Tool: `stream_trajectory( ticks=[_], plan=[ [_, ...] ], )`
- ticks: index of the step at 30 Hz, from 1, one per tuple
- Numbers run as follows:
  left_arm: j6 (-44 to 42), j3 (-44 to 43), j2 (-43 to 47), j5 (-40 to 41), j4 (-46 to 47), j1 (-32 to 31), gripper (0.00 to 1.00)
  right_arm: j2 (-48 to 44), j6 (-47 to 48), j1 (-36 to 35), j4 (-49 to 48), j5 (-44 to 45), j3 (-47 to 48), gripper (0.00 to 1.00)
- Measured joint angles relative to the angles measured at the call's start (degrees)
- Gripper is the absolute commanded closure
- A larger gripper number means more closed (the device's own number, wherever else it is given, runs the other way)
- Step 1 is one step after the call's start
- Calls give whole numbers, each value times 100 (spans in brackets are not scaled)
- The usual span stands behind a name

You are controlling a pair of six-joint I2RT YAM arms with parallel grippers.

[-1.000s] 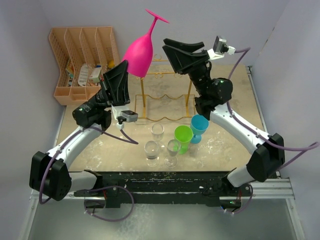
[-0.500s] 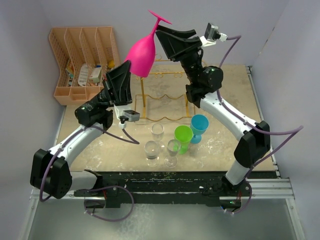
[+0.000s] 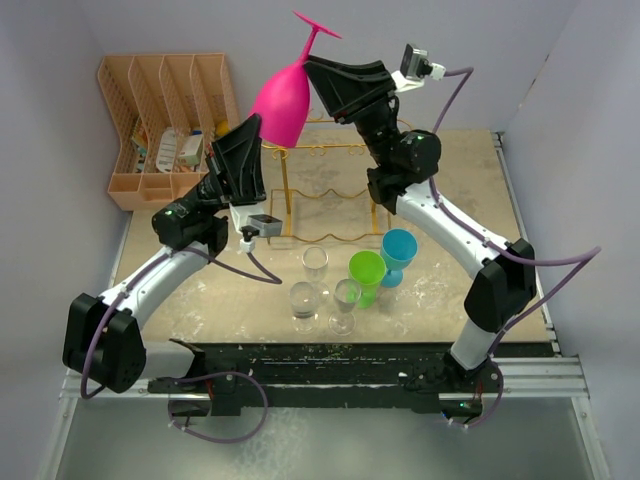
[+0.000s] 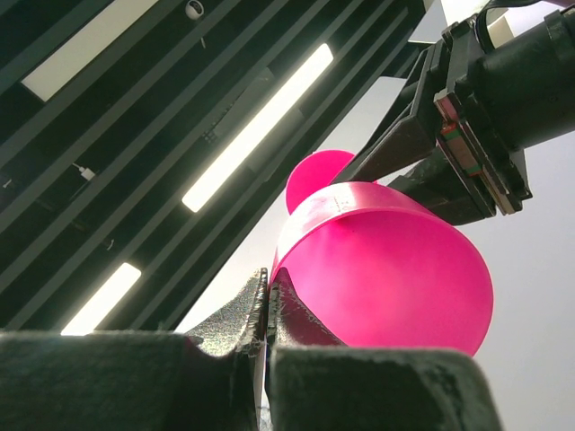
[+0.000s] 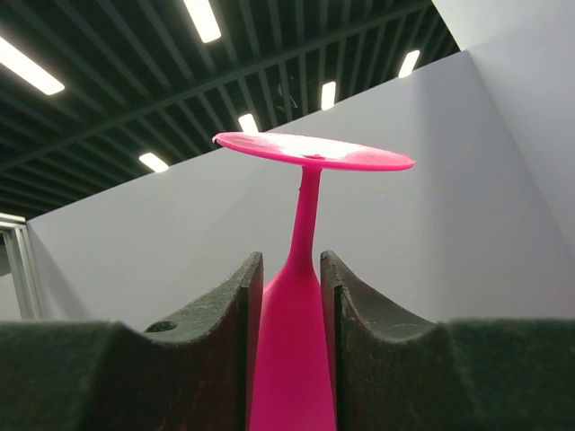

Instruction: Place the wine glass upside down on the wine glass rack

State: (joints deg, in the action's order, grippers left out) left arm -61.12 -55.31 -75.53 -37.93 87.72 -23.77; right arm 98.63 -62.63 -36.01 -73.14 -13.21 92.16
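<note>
Handover step judged in hand. Wine glass (image 3: 280,103) held upside down, tilted, above left end of rack (image 3: 284,195). Rim pinched by left fingers (image 4: 229,325); neck between right fingers (image 5: 220,305), not yet clamped. Next: left release needed, foot guided onto rail.

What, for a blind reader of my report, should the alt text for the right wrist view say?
An upside-down pink glass stands between the right arm's two dark jaws, which are still part open around its neck. Its round foot sits on top, against a grey wall and a dark ceiling with strip lights.
</note>
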Motion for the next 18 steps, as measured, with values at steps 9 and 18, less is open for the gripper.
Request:
stream_trajectory(
  ticks=[9, 18],
  plan=[
    [-2, 0, -24, -4, 2, -68, 100, 13, -140, 0, -83, -22, 87, 61],
    [-63, 0, -28, -59, 4, -118, 100, 162, -275, 0, -192, -127, 177, 74]
  ],
)
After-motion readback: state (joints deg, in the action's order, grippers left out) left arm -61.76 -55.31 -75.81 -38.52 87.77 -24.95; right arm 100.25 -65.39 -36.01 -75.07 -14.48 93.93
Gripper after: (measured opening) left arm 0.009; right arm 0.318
